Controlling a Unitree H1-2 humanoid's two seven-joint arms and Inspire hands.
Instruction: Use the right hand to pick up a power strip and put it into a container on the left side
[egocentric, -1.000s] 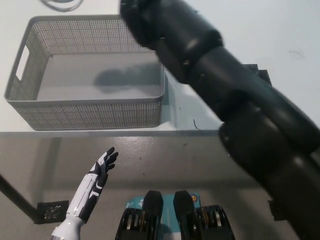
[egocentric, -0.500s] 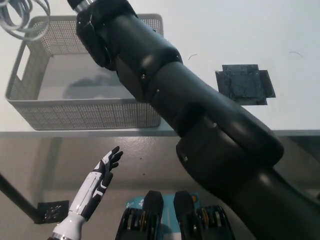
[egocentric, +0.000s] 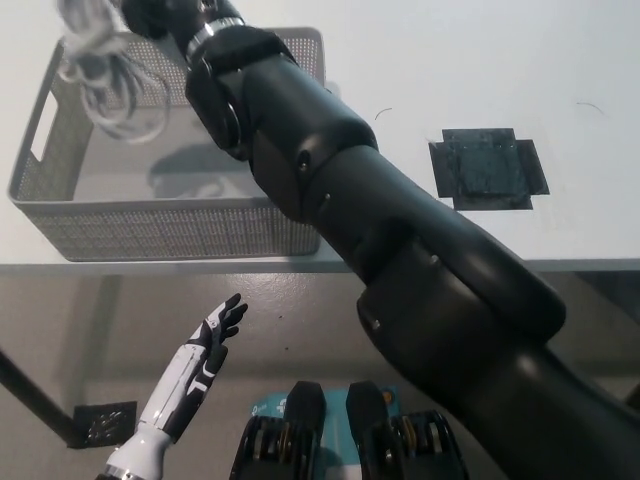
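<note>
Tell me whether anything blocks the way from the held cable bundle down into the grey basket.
Nothing visible does. The right hand holds the white cable bundle over the grey basket, whose floor shows bare beneath it. The left hand rests below the table edge, clear of the basket.

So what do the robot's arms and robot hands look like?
The right arm is big, black and shiny, built from fat rounded sections with small screws, plus a silver ring near the wrist. The right robot hand is black too. The left robot hand is slim and white with black fingers and black markings.
</note>
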